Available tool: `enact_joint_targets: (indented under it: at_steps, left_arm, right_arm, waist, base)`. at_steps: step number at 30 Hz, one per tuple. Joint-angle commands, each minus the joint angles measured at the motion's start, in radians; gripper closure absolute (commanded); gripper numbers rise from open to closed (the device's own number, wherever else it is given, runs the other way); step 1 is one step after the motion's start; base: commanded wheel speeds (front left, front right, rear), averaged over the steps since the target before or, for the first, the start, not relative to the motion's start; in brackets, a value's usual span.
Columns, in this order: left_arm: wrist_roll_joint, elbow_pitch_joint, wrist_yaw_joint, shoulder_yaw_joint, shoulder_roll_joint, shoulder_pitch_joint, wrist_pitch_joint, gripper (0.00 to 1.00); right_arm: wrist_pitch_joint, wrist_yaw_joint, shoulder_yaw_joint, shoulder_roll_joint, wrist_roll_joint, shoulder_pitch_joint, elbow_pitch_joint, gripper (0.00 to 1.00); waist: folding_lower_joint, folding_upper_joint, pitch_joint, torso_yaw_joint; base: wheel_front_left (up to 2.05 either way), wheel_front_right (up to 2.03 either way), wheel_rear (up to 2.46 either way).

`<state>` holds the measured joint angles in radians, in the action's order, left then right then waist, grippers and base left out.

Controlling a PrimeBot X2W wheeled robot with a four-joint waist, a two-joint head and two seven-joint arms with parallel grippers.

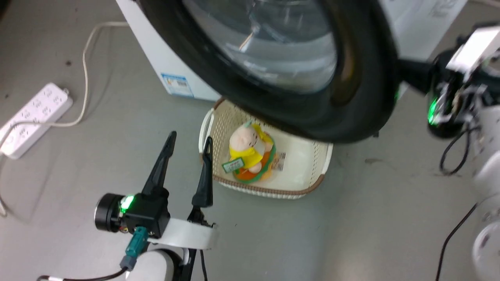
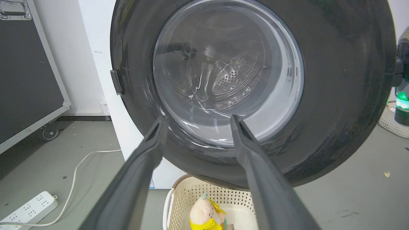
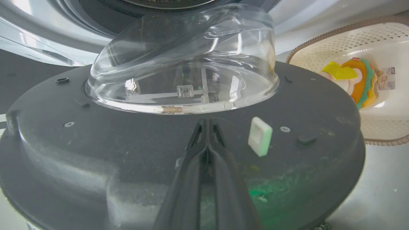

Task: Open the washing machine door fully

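Observation:
The washing machine door [image 1: 363, 78] stands swung out from the white washing machine [image 1: 156, 50], its black rim and glass bowl facing me. In the left wrist view the door [image 2: 335, 80] hangs just beyond my left gripper [image 2: 198, 118], which is open and holds nothing. That left gripper [image 1: 190, 137] hovers low over the floor beside the basket. My right gripper [image 3: 206, 123] is shut, with its fingers lying against the door's dark inner face [image 3: 96, 143] below the glass bowl. In the head view the right gripper [image 1: 410, 72] reaches in behind the door's right edge.
A cream basket [image 1: 300, 187] with a plush toy [image 1: 250, 152] sits on the floor under the door. A white power strip [image 1: 33, 117] and its cable lie at the left. A black wheeled case [image 2: 25, 70] stands left of the machine. Another basket [image 2: 391, 123] sits at the right.

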<state>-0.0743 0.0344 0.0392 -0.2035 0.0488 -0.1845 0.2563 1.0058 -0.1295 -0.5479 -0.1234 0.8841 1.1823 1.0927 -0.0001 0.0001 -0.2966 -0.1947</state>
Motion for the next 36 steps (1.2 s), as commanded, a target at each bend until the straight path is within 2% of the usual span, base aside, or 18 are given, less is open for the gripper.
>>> enact_joint_targets:
  at_steps: [1, 7, 8, 9, 13, 20, 21, 24, 28, 31, 32, 33, 34, 35, 36]
  left_arm:
    - [0.003, -0.005, -0.005, 0.005, 0.001, 0.016, 0.006, 0.00]
    - [-0.001, -0.027, -0.014, -0.001, 0.001, 0.067, 0.006, 0.00]
    - [-0.001, -0.037, -0.022, -0.003, 0.001, 0.091, 0.006, 0.00]
    - [-0.001, -0.040, -0.025, -0.002, 0.001, 0.097, 0.006, 0.00]
    - [-0.001, -0.047, -0.031, 0.004, 0.001, 0.122, 0.006, 0.00]
    - [-0.001, -0.052, -0.036, 0.008, 0.001, 0.144, 0.006, 0.00]
    - [-0.001, -0.054, -0.037, 0.008, 0.001, 0.148, 0.006, 0.00]
    - [-0.001, -0.053, -0.037, 0.012, 0.001, 0.151, 0.006, 0.00]
    - [0.001, -0.054, -0.035, 0.019, 0.001, 0.160, 0.006, 0.00]
    - [0.000, -0.053, -0.031, 0.025, 0.001, 0.166, 0.006, 0.00]
    - [-0.002, -0.053, -0.028, 0.030, 0.001, 0.170, 0.006, 0.00]
    - [-0.002, -0.053, -0.028, 0.030, 0.001, 0.170, 0.006, 0.00]
    - [-0.004, -0.053, -0.027, 0.032, 0.001, 0.172, 0.006, 0.00]
    - [-0.009, -0.053, -0.025, 0.034, 0.001, 0.179, 0.006, 0.00]
    - [-0.009, -0.053, -0.025, 0.034, 0.001, 0.179, 0.006, 0.00]
  right_arm:
    - [0.021, -0.001, 0.005, 0.019, 0.012, -0.044, -0.021, 1.00]
    - [0.107, -0.001, 0.038, 0.067, 0.055, -0.179, -0.131, 1.00]
    - [0.170, -0.001, 0.092, 0.072, 0.114, -0.239, -0.177, 1.00]
    - [0.188, -0.001, 0.128, 0.072, 0.147, -0.256, -0.185, 1.00]
    - [0.200, -0.001, 0.281, 0.073, 0.294, -0.331, -0.217, 1.00]
    - [0.131, -0.001, 0.589, 0.073, 0.534, -0.465, -0.329, 1.00]
    - [0.099, -0.001, 0.667, 0.073, 0.580, -0.501, -0.364, 1.00]
    - [0.051, -0.001, 0.757, 0.073, 0.634, -0.538, -0.402, 1.00]
    - [-0.018, -0.001, 0.818, 0.073, 0.658, -0.562, -0.432, 1.00]
    - [-0.058, -0.001, 0.810, 0.073, 0.654, -0.567, -0.440, 1.00]
    - [-0.118, -0.001, 0.788, 0.057, 0.631, -0.571, -0.459, 0.95]
    - [-0.118, -0.001, 0.788, 0.057, 0.631, -0.571, -0.459, 0.95]
    - [-0.156, -0.001, 0.778, 0.042, 0.610, -0.575, -0.477, 0.33]
    - [-0.249, -0.001, 0.761, 0.002, 0.546, -0.591, -0.533, 0.00]
    - [-0.249, -0.001, 0.761, 0.002, 0.546, -0.591, -0.533, 0.00]
  waist:
    - [0.0001, -0.0001, 0.038, 0.014]
    - [0.0001, -0.0001, 0.105, 0.024]
    - [0.0001, -0.0001, 0.131, 0.022]
    - [0.0001, -0.0001, 0.138, 0.021]
    - [0.0001, -0.0001, 0.162, 0.020]
    - [0.0001, -0.0001, 0.186, 0.013]
    - [0.0001, -0.0001, 0.191, 0.011]
    - [0.0001, -0.0001, 0.194, 0.010]
    - [0.0001, -0.0001, 0.206, 0.015]
    - [0.0001, -0.0001, 0.219, 0.020]
    - [0.0001, -0.0001, 0.233, 0.026]
    - [0.0001, -0.0001, 0.233, 0.026]
    - [0.0001, -0.0001, 0.243, 0.031]
    - [0.0001, -0.0001, 0.262, 0.041]
    - [0.0001, -0.0001, 0.262, 0.041]
  base:
    - [0.00, 0.00, 0.00]
    - [0.00, 0.00, 0.00]
    - [0.00, 0.00, 0.00]
    - [0.00, 0.00, 0.00]
    - [0.00, 0.00, 0.00]
    - [0.00, 0.00, 0.00]
    - [0.00, 0.00, 0.00]
    - [0.00, 0.00, 0.00]
    - [0.00, 0.00, 0.00]
    - [0.00, 0.00, 0.00]
    - [0.00, 0.00, 0.00]
    - [0.00, 0.00, 0.00]
    - [0.00, 0.00, 0.00]
    - [0.00, 0.00, 0.00]
    - [0.00, 0.00, 0.00]
